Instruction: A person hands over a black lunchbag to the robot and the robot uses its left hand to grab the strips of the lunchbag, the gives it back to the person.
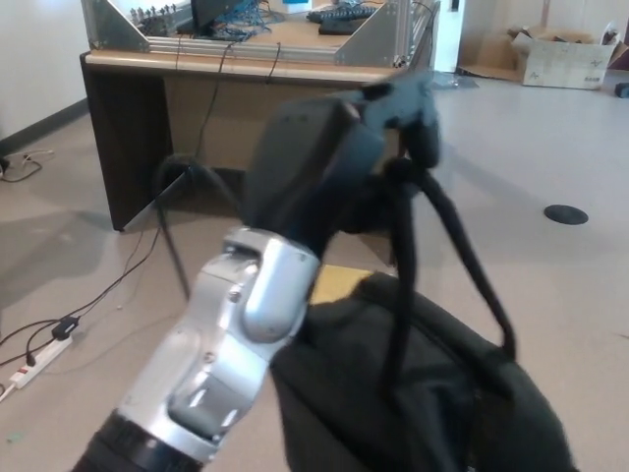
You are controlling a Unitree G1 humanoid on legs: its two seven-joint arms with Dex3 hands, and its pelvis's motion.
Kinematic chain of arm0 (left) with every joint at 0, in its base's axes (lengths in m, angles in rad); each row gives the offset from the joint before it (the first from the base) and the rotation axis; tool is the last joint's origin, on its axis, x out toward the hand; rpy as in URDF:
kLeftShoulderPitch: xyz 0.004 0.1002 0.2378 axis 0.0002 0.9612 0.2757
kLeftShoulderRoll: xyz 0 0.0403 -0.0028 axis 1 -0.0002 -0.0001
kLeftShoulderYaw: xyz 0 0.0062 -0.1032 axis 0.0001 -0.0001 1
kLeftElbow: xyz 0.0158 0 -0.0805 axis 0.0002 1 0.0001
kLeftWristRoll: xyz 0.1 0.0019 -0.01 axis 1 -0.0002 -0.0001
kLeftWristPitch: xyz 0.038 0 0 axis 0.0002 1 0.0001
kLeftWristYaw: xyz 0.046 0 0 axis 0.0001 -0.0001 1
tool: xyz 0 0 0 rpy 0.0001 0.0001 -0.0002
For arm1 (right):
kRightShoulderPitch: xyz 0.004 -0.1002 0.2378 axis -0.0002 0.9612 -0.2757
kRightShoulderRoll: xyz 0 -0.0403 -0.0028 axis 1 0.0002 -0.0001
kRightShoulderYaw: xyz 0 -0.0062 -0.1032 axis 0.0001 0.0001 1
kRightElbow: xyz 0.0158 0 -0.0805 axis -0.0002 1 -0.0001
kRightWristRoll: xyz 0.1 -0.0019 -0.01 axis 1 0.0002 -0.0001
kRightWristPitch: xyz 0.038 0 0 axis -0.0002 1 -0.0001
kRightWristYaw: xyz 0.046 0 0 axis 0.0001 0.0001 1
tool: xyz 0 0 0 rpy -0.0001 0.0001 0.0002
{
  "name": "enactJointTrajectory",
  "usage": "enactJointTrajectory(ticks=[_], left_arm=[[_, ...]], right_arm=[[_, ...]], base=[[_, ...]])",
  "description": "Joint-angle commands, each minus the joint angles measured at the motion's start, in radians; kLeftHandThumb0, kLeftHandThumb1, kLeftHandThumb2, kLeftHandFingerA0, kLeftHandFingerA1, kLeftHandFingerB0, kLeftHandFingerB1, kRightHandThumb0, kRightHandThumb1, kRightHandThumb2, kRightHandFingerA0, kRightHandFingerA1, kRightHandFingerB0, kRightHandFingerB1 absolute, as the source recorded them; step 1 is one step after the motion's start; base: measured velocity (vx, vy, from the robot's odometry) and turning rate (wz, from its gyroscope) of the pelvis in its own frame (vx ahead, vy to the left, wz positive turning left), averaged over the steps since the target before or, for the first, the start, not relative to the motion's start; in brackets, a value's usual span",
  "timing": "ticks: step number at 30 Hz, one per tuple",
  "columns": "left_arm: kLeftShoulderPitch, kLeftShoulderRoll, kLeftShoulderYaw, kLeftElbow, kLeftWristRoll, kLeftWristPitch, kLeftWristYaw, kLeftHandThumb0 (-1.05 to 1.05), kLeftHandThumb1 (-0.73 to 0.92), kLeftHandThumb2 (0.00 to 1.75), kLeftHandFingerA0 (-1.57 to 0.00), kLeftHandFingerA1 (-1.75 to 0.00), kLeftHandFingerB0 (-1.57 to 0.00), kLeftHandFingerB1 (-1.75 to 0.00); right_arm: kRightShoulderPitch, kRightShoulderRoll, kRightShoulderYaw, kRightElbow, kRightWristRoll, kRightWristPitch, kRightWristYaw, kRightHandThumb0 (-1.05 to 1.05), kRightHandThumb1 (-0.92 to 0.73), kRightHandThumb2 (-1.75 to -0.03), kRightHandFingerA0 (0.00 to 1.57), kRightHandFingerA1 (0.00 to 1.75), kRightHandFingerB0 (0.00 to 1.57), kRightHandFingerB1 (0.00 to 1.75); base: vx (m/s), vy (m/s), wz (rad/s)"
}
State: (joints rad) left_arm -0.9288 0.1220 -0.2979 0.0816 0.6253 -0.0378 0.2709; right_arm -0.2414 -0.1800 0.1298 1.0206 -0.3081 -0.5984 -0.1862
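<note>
**Operator:** Report the current load condition.

**Technician:** The left hand [339,157] is raised at chest height, fingers clenched around the straps [447,246] of the black lunchbag [413,393]. The straps run taut from the fist down to the bag, which hangs free below and to the right of the silver forearm [231,334]. The frame is motion-blurred at the hand, so individual finger positions cannot be resolved. The right hand is not in view, and no person is visible in frame.

**Operator:** Which step does that indicate?

**Technician:** In my judgement, the carry phase ahead of the hand-back. The bag's full weight appears to rest on the left hand alone.

**Operator:** Procedure for the return?

**Technician:** Recommended practice:
1. Maintain the clench. The straps are soft webbing and could slip toward the fingertips if the grasp loosens.
2. Move the arm slowly; a hanging bag will likely swing on a quick move.
3. Extend toward open floor, clear of the wooden workbench [246,98] behind and of the cables [108,290] trailing on the floor at left.
4. Present the straps high, leaving room beneath the fist for the person to take them.
5. Open the fingers only after the person bears the weight.
</note>
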Motion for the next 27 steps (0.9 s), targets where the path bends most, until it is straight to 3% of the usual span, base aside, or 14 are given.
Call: enactJointTrajectory(ticks=[1, 10, 18, 22, 27], left_arm=[[0.123, 0.136, 0.228, -0.091, 0.021, -0.251, 0.316, -0.14, 0.65, 0.56, -0.83, -1.75, -0.58, -1.75], [0.386, 0.270, 0.383, -0.097, 0.022, -0.395, 0.379, -0.14, 0.64, 0.56, -0.86, -1.75, -0.63, -1.75], [0.660, 0.276, 0.463, -0.103, -0.007, -0.512, 0.422, -0.09, 0.60, 0.54, -0.85, -1.75, -0.60, -1.75], [0.798, 0.262, 0.475, -0.037, 0.012, -0.579, 0.487, -0.11, 0.64, 0.56, -0.84, -1.75, -0.63, -1.75], [0.961, 0.279, 0.464, 0.224, 0.045, -0.660, 0.606, -0.06, 0.61, 0.55, -0.84, -1.75, -0.65, -1.75]], right_arm=[[-0.009, -0.017, -0.033, 0.022, 0.052, -0.003, 0.050, -0.58, -0.72, -0.61, 0.64, 0.53, 0.57, 0.46], [0.010, -0.021, -0.021, 0.022, 0.023, 0.002, 0.032, -0.57, -0.74, -0.63, 0.59, 0.45, 0.56, 0.44], [0.008, -0.027, -0.010, 0.029, -0.001, -0.009, 0.009, -0.57, -0.75, -0.63, 0.62, 0.47, 0.59, 0.45], [0.008, -0.024, -0.018, 0.037, 0.014, -0.024, 0.022, -0.58, -0.72, -0.63, 0.68, 0.50, 0.61, 0.47], [0.001, -0.026, -0.017, 0.035, 0.010, -0.016, 0.020, -0.60, -0.73, -0.63, 0.69, 0.50, 0.61, 0.47]], base=[[0.00, 0.000, 0.00], [0.00, 0.000, 0.00], [0.00, 0.000, 0.00], [0.00, 0.000, 0.00], [0.00, 0.000, 0.00]])
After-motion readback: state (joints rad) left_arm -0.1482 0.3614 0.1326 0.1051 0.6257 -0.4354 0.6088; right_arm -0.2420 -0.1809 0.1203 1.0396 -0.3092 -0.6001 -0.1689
